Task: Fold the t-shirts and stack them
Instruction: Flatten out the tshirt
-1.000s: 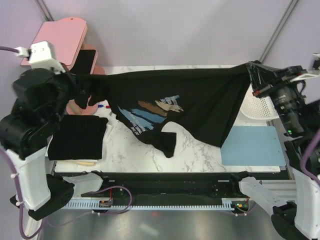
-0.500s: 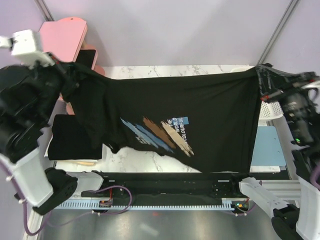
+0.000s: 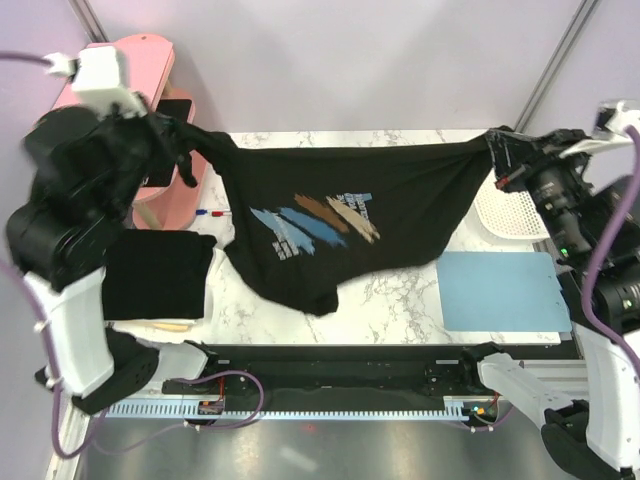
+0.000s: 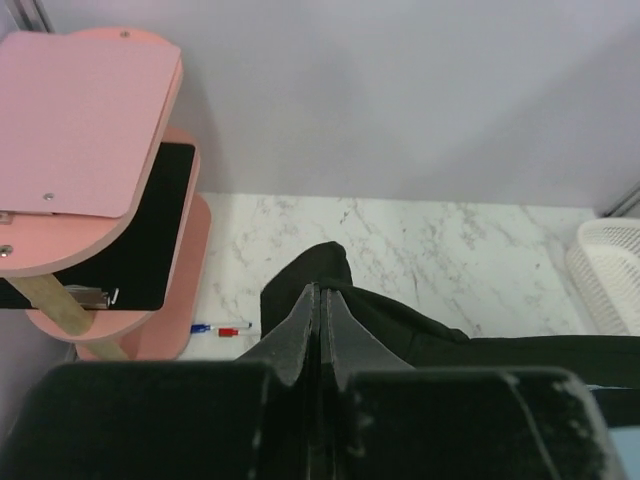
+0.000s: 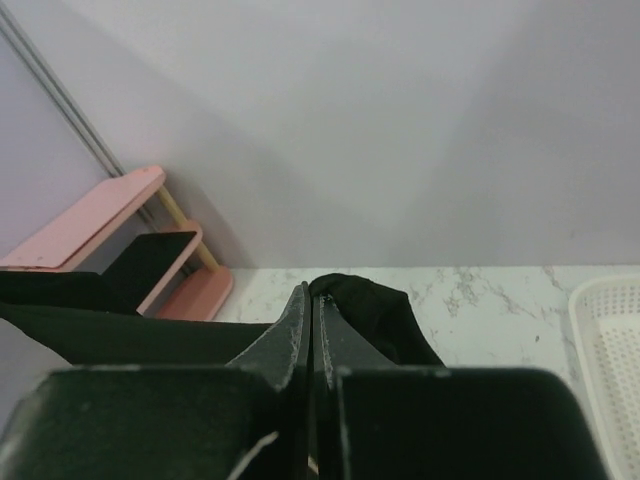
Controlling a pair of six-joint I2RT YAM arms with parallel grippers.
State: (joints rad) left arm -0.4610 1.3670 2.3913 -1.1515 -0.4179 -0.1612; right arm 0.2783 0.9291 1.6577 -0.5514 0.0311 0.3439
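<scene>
One printed t-shirt [image 3: 400, 215], top edge taut between left claw [image 4: 320, 292] and right claw [image 5: 310, 292]

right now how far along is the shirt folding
One black t-shirt lies folded at the left of the table. In hand: the printed t-shirt hangs stretched between the left claw and right claw, both shut on its top edge. Left to do: lay it down, fold it and stack it on the folded one.
</scene>
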